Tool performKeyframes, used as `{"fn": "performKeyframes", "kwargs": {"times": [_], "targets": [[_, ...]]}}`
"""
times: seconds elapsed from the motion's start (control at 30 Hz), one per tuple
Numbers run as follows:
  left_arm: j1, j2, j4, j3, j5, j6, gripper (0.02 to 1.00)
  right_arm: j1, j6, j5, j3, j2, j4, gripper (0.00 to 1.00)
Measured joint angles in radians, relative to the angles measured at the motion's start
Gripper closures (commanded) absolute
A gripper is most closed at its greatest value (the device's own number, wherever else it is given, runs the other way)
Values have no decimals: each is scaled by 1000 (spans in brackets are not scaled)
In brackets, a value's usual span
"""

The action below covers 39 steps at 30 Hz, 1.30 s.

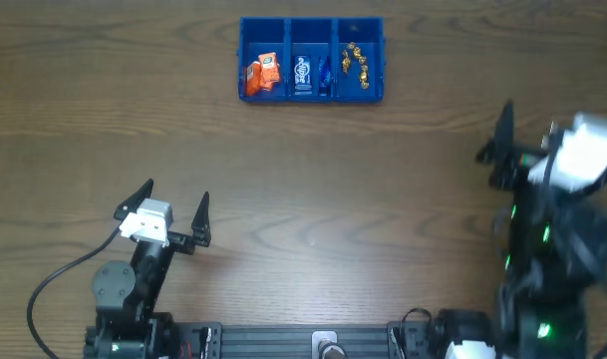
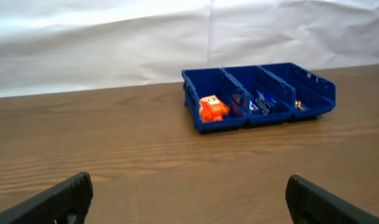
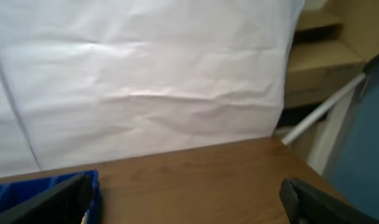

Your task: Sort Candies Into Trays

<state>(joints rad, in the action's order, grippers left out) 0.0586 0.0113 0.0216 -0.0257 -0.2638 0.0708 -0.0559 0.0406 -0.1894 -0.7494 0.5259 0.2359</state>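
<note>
Candies in blue tray, left claw spread

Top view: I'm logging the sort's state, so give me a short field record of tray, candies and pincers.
Tray: blue three-compartment tray on wooden table
Left compartment: orange candies
Middle compartment: blue candies
Right compartment: gold candies
Left pincer: open, empty, near its base
Right pincer: open, empty, at the top view's right side
</note>
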Motion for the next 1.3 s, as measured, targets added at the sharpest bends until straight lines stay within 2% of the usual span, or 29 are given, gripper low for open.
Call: {"fn": "performKeyframes", "kwargs": {"times": [0.33,0.67,0.87,1.3], "targets": [[0,-1,0,0,0,0,20,0,14,114,393,-314,-108,3],[0,-1,0,0,0,0,20,0,54,191,594,-426,-209,3],[0,-1,0,0,0,0,20,0,55,205,716,-478,-272,3],[0,-1,0,0,0,0,20,0,58,211,742,-515,-166,3]]}}
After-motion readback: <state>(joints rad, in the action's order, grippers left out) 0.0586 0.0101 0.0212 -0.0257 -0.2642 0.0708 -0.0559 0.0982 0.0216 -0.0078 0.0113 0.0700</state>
